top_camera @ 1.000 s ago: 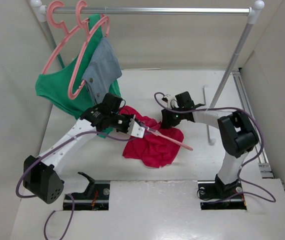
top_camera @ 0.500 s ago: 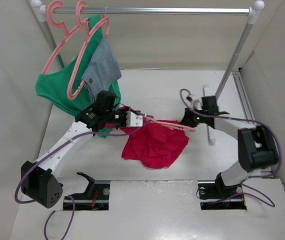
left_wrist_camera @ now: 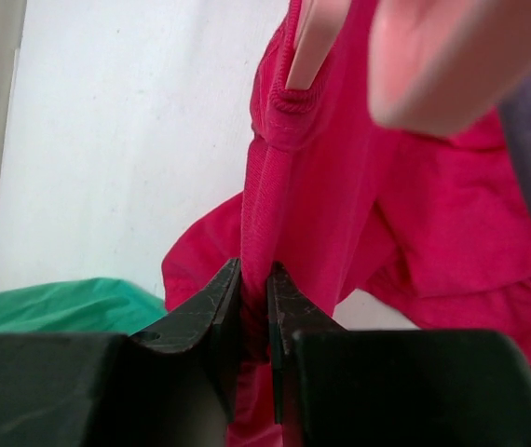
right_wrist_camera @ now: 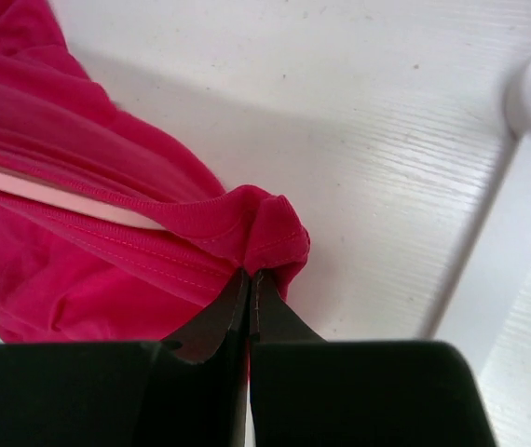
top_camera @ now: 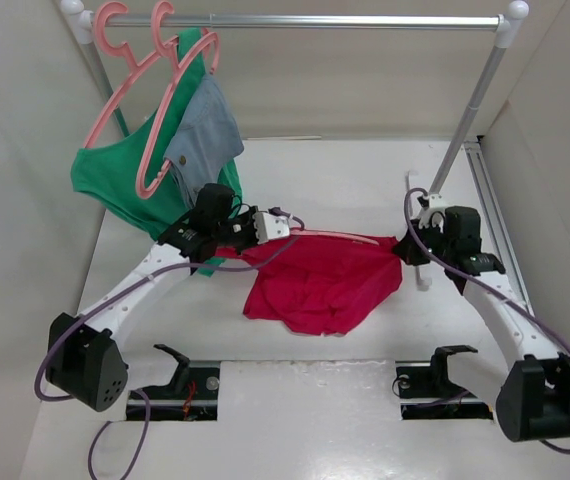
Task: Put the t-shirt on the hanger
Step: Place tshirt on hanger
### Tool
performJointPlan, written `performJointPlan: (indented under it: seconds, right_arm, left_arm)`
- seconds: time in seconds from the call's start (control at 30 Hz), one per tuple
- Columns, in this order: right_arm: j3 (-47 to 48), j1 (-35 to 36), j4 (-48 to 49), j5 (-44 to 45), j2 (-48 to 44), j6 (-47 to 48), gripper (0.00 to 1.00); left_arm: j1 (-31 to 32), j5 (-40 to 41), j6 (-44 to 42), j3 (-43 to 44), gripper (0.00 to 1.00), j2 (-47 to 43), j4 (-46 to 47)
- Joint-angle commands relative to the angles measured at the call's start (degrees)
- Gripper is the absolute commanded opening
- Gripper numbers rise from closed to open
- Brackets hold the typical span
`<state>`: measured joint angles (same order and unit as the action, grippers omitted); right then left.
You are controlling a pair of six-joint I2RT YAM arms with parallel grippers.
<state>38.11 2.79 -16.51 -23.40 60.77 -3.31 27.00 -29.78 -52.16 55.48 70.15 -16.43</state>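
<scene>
The crimson t-shirt [top_camera: 320,285] hangs stretched between my two grippers above the table, its lower part lying bunched on the surface. The salmon-pink hanger [top_camera: 345,236] shows as a thin bar along the shirt's top edge, partly inside the cloth. My left gripper [top_camera: 265,228] is shut on a fold of the t-shirt [left_wrist_camera: 415,214] at its left end, with the hanger [left_wrist_camera: 314,42] just beyond the jaws. My right gripper [top_camera: 411,247] is shut on the hem of the t-shirt [right_wrist_camera: 107,279] at its right end. There the hanger [right_wrist_camera: 51,196] stays inside the cloth.
A clothes rack's rail [top_camera: 305,20] crosses the back, holding two pink hangers [top_camera: 130,75] with a green garment [top_camera: 115,180] and a grey-blue piece [top_camera: 205,135]. The rack's right post [top_camera: 465,120] and its foot [top_camera: 423,283] stand close beside my right gripper. White walls enclose the table.
My right gripper shut on the t-shirt's edge and swung right, pulling the cloth taut along the hanger. The left gripper kept its hold and shifted slightly back.
</scene>
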Motion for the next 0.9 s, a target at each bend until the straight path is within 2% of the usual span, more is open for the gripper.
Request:
performJointPlan:
  seconds: [0.0, 0.07, 0.17, 0.23, 0.37, 0.4, 0.47, 0.5, 0.6, 0.77, 0.87]
  right_arm:
    - [3.01, -1.38, -9.4, 8.62, -2.85, 3.38, 0.0]
    - [3.72, -0.86, -9.41, 8.63, -3.55, 4.8, 0.0]
    - [5.13, 2.82, -6.7, 5.13, -4.87, 6.74, 0.0]
    - [6.8, 7.83, -2.84, 3.11, -4.87, 8.93, 0.0]
    - [10.84, 15.66, 0.52, -1.65, -4.87, 14.19, 0.0]
    - [11.8, 16.45, -0.35, -0.95, -4.87, 14.91, 0.04]
    - [14.17, 16.46, -4.64, -0.95, -4.18, 17.71, 0.22]
    - [14.97, 16.46, -6.41, 1.14, -4.17, 18.51, 0.48]
    - [16.73, 17.08, -11.25, 2.47, -2.68, 21.4, 0.71]
    - [18.49, 22.34, -13.19, 3.1, -1.53, 24.32, 0.74]
    - [18.49, 24.28, -9.95, -0.75, -2.06, 25.81, 0.74]
  left_arm:
    - [0.67, 11.4, -0.39, -0.99, 0.0, 0.33, 5.26]
    - [1.73, 12.99, -1.27, -0.99, 0.0, 0.95, 4.74]
    - [3.14, 10.11, -1.89, 0.06, 0.0, 0.95, 4.74]
    - [5.33, 8.34, -1.37, 0.67, 0.0, 0.95, 4.12]
    - [5.87, -0.87, 1.52, 3.4, 0.0, 1.48, 3.51]
    - [5.87, -4.11, 1.54, 3.92, 0.0, 1.48, 3.51]
    - [6.48, -5.98, 1.54, 4.63, 0.0, 1.48, 3.51]
    - [6.48, -5.99, 0.67, 4.63, 0.0, 1.48, 3.51]
    - [7.62, -5.12, -1.97, 2.97, 0.0, 2.1, 3.51]
    - [7.62, -3.09, -4.7, -0.64, 0.0, 3.15, 6.49]
    - [7.62, -3.09, -5.23, -0.64, 0.0, 3.68, 7.02]
